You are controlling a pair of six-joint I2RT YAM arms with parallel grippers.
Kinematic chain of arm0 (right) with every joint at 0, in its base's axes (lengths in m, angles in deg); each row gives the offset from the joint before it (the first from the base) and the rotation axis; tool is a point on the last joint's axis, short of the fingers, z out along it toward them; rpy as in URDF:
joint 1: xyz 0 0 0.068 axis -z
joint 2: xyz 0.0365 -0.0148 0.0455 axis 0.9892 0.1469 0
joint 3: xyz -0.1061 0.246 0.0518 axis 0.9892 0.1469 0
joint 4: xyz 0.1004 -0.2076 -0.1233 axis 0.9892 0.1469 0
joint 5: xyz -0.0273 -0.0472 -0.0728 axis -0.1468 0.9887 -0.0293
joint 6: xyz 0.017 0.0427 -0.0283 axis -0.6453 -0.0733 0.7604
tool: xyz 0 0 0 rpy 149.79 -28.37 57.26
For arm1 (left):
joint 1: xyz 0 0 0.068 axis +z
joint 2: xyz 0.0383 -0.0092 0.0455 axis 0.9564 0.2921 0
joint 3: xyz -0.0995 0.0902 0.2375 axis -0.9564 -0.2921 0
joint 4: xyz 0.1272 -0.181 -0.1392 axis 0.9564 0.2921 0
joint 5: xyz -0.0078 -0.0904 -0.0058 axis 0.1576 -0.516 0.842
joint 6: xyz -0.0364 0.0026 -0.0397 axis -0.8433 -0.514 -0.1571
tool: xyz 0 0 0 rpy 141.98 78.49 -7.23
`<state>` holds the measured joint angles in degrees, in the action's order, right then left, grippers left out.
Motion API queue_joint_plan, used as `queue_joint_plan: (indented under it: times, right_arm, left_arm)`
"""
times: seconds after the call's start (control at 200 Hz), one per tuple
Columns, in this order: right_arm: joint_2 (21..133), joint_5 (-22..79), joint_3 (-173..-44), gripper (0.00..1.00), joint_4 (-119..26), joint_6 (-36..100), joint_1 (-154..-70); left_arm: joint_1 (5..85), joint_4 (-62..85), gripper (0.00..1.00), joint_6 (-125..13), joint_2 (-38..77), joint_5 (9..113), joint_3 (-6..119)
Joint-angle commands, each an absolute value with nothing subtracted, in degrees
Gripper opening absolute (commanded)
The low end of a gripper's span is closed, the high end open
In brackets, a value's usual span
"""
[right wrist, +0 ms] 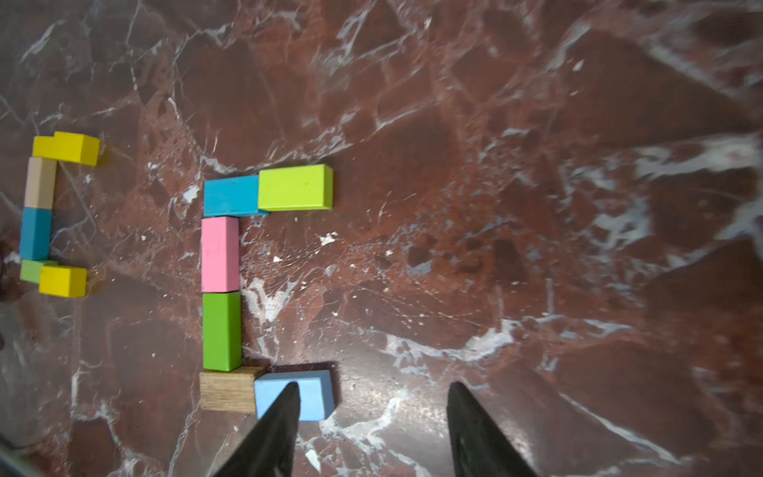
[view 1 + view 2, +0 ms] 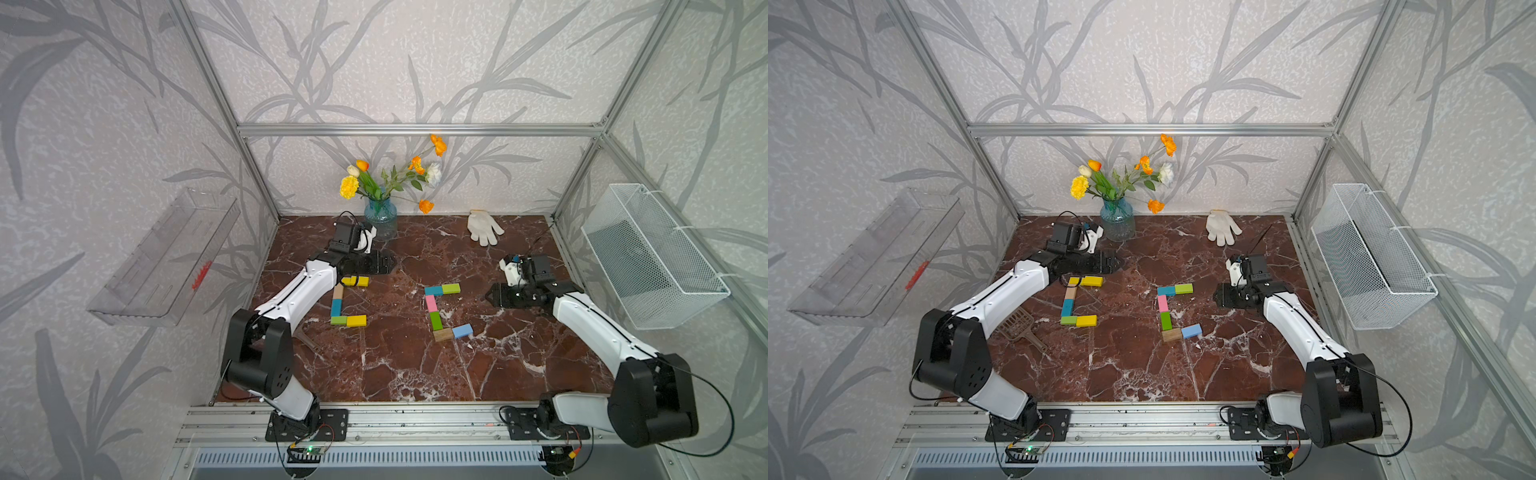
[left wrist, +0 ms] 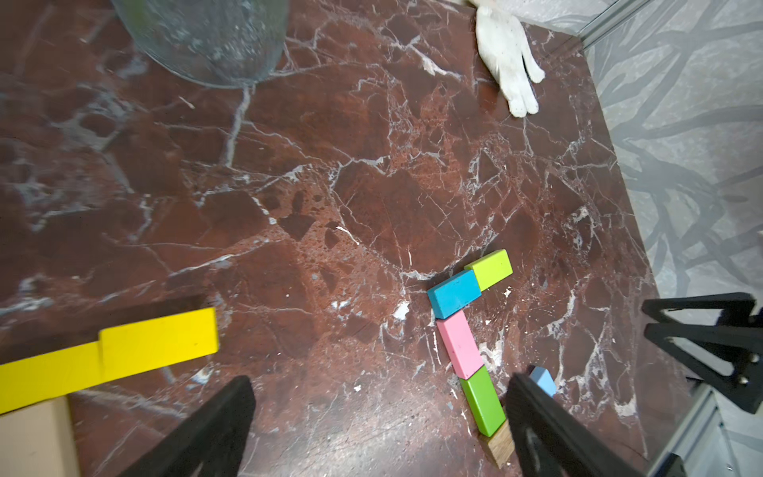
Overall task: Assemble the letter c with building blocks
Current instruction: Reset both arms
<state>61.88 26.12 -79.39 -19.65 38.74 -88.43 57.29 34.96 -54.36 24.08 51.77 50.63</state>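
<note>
Right gripper (image 1: 373, 386) open, empty; light blue block (image 1: 316, 398) behind one finger, lower centre of wrist frame. Left gripper (image 3: 377, 380) wide open, empty. Your left c (image 2: 337, 306) and right c (image 2: 431, 303) sit mid-frame on the table (image 2: 395, 365), six blocks each. Looks done, though the blue end is slightly skewed.

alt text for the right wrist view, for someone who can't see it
Six blocks form a squared C on red-brown marble: teal, lime, pink, green, tan, light blue. The open right hand hangs above, one finger crossing the light blue block. A second block C sits at the far left edge.
</note>
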Motion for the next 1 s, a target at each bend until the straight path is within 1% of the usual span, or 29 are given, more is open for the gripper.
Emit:
queue_joint_plan:
  times: [0.0, 0.12, 0.185, 0.28, 0.375, 0.455, 0.505, 0.595, 0.695, 0.76, 0.88, 0.995]
  right_arm:
    - [57.35, 32.31, -75.81, 0.74, -28.05, 43.63, -86.45]
    - [53.08, 34.88, -70.31, 0.79, -38.48, 48.83, -85.6]
    - [51.2, 36.86, -67.08, 0.8, -44.6, 50.93, -85.59]
    - [49.63, 37.18, -61.94, 0.83, -54.56, 53.47, -85.27]
    - [50.47, 35.58, -58.14, 0.83, -63.48, 55.24, -84.63]
    - [53.17, 35.33, -55.64, 0.84, -70.69, 55.51, -84.63]
    - [55.68, 34.51, -54.63, 0.84, -74.7, 55.35, -84.52]
    - [60.45, 33.82, -53.8, 0.84, -80.27, 54.3, -84.47]
    - [65.56, 33.51, -52.14, 0.85, -89.39, 53.58, -84.45]
    - [68.47, 33.61, -52.36, 0.85, -91.14, 53.45, -84.3]
    - [74.49, 33.43, -50.47, 0.85, -99.55, 52.2, -83.42]
    - [78.59, 33.75, -49.64, 0.85, -106.27, 50.93, -82.96]
  left_arm:
    - [57.65, 30.35, 0.94, -49.95, 17.85, 62.18, 46.81]
    - [58.16, 24.29, 0.95, -45.2, 10.77, 71.37, 40.06]
    - [58.24, 16.08, 0.94, -41.99, 7.05, 75.02, 33.83]
    - [58.55, 5.31, 0.93, -38.1, 2.56, 78.08, 25.74]
    - [60.21, 5.12, 0.93, -37.47, 1.15, 80.33, 23.4]
    - [62.73, 5.79, 0.97, -38.1, 0.64, 82.38, 21.68]
    - [64.69, 2.94, 1.0, -38.47, 0.25, 82.15, 19.21]
    - [68.28, -4.02, 1.0, -40.08, 0.55, 80.45, 14.55]
    - [71.85, -8.13, 1.0, -42.55, 2.11, 79.51, 11.45]
    - [72.89, -13.31, 1.0, -42.22, 2.88, 78.76, 8.77]
    - [74.07, -21.22, 1.0, -42.23, 5.02, 78.25, 4.74]
    - [74.09, -22.49, 1.0, -40.78, 8.51, 78.72, 3.92]
